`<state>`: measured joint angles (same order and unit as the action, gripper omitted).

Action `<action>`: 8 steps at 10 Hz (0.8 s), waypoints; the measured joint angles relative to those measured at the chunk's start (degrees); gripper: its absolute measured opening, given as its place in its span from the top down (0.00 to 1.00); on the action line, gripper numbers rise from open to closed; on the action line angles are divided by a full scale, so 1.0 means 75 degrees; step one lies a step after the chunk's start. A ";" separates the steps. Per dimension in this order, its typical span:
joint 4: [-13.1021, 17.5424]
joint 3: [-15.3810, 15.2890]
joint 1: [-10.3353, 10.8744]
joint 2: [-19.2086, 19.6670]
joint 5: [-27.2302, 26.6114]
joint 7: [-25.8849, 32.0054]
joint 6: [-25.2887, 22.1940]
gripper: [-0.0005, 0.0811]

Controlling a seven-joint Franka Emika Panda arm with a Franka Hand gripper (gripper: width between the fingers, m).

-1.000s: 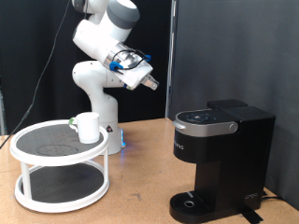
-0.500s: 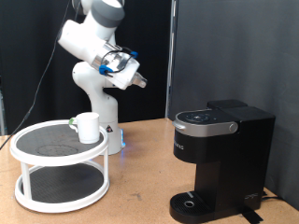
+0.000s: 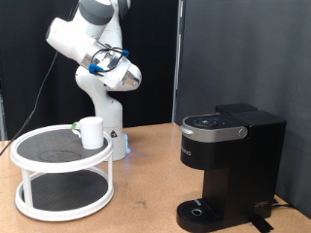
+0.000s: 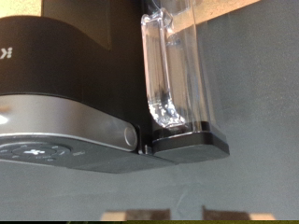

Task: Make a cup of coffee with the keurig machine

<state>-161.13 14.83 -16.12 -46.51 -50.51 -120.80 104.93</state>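
One gripper [image 3: 129,75] hangs high at left; grip state cannot be told. Cup [image 3: 91,132] sits on stand [image 3: 58,149], keurig [image 3: 229,165] at right. Advise approaching the cup squarely from above.

Nothing can be read: the keurig machine [image 3: 228,165] carries a pale horizontal mark on its front and faint symbols on its top panel [image 4: 42,151], all illegible.

Bright even light; wrist view slightly blurred.
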 joint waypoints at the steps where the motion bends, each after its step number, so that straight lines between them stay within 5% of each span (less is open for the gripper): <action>1: 0.0074 0.0101 -0.0002 0.0064 0.0035 0.0035 -0.0072 0.99; 8: 0.1257 0.1613 -0.0233 0.0908 0.1305 0.0133 -0.0595 0.99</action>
<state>-151.70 26.93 -17.87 -39.70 -40.73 -119.80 100.47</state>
